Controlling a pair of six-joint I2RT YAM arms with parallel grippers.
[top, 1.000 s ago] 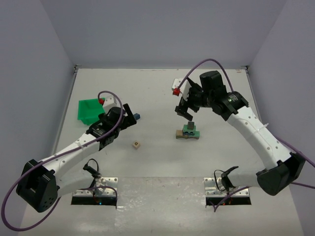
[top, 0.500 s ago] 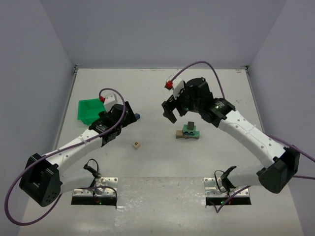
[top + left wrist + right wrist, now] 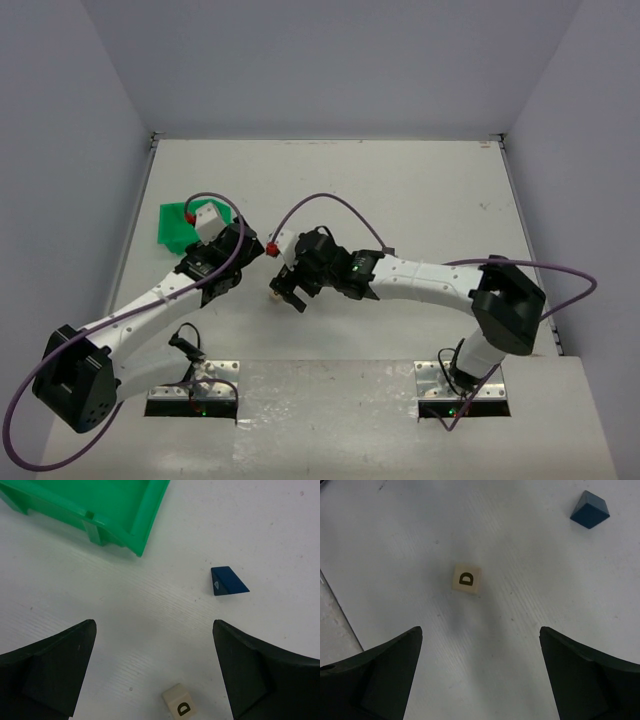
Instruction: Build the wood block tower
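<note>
The left gripper [image 3: 254, 250] is seen low over the white table [image 3: 420, 190], just right of the green plastic bin [image 3: 172, 228], and its two dark fingers [image 3: 60, 670] are spread wide with nothing between them but bare tabletop. In the left wrist view a corner of the bin [image 3: 142, 527] is shown at the upper left, a blue wedge-shaped block [image 3: 228, 581] is seen lying flat on the table beyond the right-hand finger, and a tan cube marked D [image 3: 178, 703] is seen near the bottom edge, between the fingers but touched by neither. The right gripper [image 3: 289, 291] is reached far across to the left half of the table, the arm being stretched low over the table's middle. Its fingers [image 3: 380, 680] are likewise held wide apart and nothing is gripped; the tan cube [image 3: 466, 578] is framed ahead of the gap, apart from both fingers, with the blue block [image 3: 590, 510] well off at the upper right. The wood block tower cannot be made out in any view; where it stands cannot be told.
</note>
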